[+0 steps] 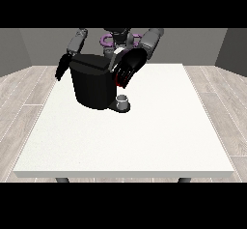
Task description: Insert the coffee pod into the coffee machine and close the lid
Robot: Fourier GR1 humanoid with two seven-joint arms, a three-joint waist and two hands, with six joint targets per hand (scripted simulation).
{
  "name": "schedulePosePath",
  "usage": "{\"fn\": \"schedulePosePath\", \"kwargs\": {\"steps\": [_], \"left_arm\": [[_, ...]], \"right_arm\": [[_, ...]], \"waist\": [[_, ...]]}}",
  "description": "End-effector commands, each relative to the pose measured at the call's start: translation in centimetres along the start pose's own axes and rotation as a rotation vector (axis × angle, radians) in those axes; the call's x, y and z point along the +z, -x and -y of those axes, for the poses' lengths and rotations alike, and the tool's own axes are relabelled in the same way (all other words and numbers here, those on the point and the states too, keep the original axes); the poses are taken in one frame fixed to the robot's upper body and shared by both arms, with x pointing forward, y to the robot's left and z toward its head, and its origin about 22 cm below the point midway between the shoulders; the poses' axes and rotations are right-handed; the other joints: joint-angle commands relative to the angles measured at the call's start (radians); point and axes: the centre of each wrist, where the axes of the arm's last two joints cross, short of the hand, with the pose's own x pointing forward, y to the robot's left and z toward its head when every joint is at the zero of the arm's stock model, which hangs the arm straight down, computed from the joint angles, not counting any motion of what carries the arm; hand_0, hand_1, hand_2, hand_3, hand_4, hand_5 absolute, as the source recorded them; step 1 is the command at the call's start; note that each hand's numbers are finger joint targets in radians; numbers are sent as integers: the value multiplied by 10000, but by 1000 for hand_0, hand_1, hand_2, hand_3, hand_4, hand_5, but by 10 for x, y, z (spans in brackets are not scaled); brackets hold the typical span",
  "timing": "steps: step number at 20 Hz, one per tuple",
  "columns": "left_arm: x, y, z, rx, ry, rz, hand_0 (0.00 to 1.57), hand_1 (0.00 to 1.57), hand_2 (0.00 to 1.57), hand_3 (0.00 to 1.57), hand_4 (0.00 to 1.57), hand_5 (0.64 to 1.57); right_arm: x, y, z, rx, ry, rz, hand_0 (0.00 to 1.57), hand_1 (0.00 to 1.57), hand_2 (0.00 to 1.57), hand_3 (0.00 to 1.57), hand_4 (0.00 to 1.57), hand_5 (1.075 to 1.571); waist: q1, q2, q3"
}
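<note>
The black coffee machine (91, 85) stands on the white table (144, 136), left of the middle. Its light grey lid (114, 59) is tilted up at the machine's top right corner. The hand at the view's right (129, 67) hangs over that corner, right by the lid, with its fingers stretched down and to the left. A thin red edge (117, 81), perhaps the coffee pod, shows just under this hand; what lies beneath it is hidden. The hand at the view's left (61, 68) hangs beside the machine's left side, fingers straight and holding nothing.
A small grey cup (123, 101) sits on the machine's base plate at its lower right. The robot's torso (118, 38) is right behind the machine. White tabletop spreads in front of and to the right of the machine.
</note>
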Motion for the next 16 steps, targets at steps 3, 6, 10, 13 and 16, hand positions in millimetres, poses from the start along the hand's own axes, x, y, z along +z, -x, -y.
{"fn": "schedulePosePath", "kwargs": {"steps": [3,6,10,13,16], "left_arm": [[0,2,27,171,357,-393,0,0,362,253,0,1571],[2,3,47,522,686,-580,0,0,221,146,0,1571],[-4,-21,82,1326,1918,-508,0,0,0,52,0,1571],[11,-2,94,1596,2271,-158,0,0,85,0,0,1571],[22,-9,146,4292,1612,-310,0,0,130,0,0,1571]], "right_arm": [[4,9,4,-76,134,-268,0,0,0,0,133,1571],[6,22,20,-211,-26,-782,0,0,0,0,0,1571],[24,68,33,-264,596,-2241,0,0,0,0,0,1571],[57,91,10,-357,601,-2327,0,0,0,0,0,1571],[60,95,28,-170,529,-2921,0,0,0,0,0,1571]], "waist": [[100,-365,-20],[436,-913,-20],[1422,-2031,-16],[1760,-2460,-20],[1993,-3252,-34]]}}
